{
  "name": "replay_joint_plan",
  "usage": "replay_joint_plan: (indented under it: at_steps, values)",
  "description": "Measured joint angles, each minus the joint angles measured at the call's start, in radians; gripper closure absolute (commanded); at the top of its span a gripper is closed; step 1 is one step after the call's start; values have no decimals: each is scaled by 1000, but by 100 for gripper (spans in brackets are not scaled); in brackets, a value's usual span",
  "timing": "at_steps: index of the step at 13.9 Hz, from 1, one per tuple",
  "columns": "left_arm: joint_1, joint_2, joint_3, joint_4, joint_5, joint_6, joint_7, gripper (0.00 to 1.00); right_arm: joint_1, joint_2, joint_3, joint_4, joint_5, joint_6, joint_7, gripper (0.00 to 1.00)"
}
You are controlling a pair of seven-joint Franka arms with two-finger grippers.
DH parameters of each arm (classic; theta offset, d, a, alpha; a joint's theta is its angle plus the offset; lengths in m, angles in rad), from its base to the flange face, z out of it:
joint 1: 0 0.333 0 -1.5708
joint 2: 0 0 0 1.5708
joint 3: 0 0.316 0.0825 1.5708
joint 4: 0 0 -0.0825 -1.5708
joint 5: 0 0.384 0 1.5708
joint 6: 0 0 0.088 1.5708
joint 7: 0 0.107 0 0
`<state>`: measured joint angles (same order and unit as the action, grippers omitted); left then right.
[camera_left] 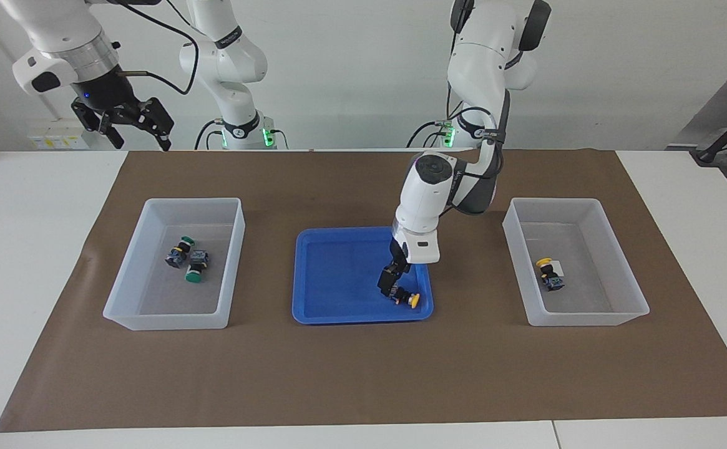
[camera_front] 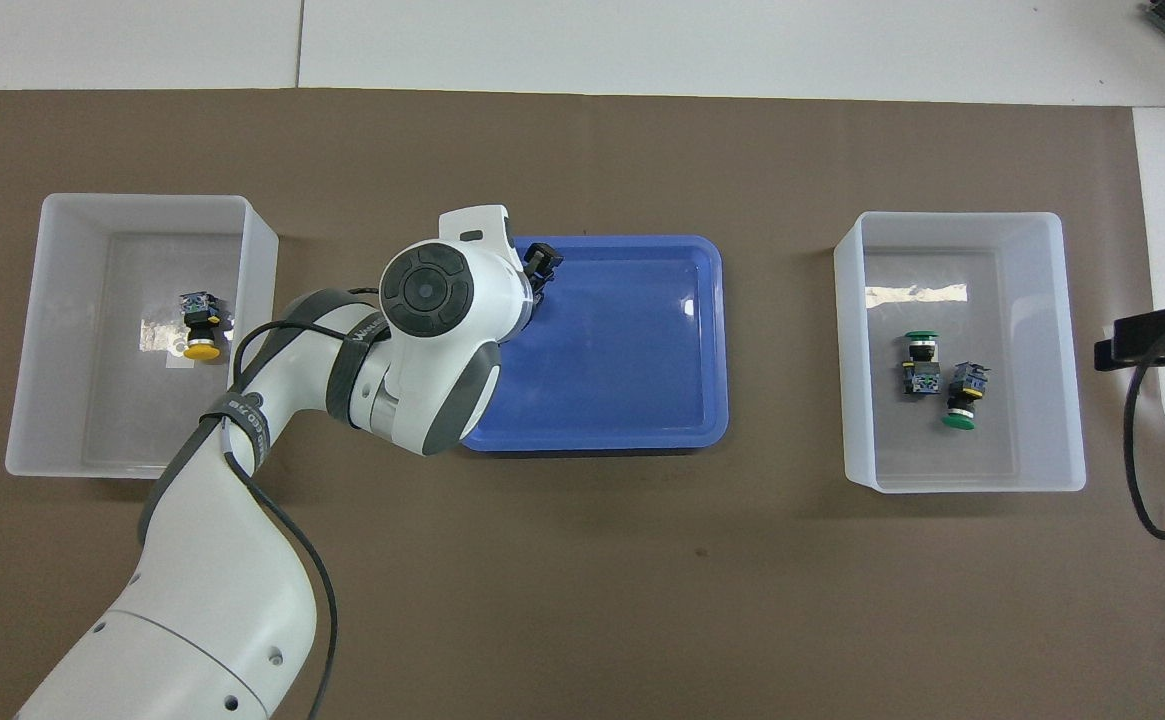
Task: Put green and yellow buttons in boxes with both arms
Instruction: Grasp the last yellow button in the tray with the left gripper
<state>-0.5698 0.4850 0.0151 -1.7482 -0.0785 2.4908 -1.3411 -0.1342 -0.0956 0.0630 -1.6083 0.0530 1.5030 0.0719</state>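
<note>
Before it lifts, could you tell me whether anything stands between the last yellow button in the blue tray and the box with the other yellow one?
Nothing visible does. The yellow button lies in the blue tray; only bare brown mat separates the tray from the box, whose top is open.
</note>
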Motion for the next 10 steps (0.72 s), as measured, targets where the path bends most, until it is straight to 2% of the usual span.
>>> replay_joint_plan:
  at_steps: [9,10]
  values:
    - [-1,7,-2,-48,0,68,0,0,0,0,0,0,0,0,0,0]
    - [-2,7,-4,-57,0,79,-1,3,0,0,0,0,0,0,0,0]
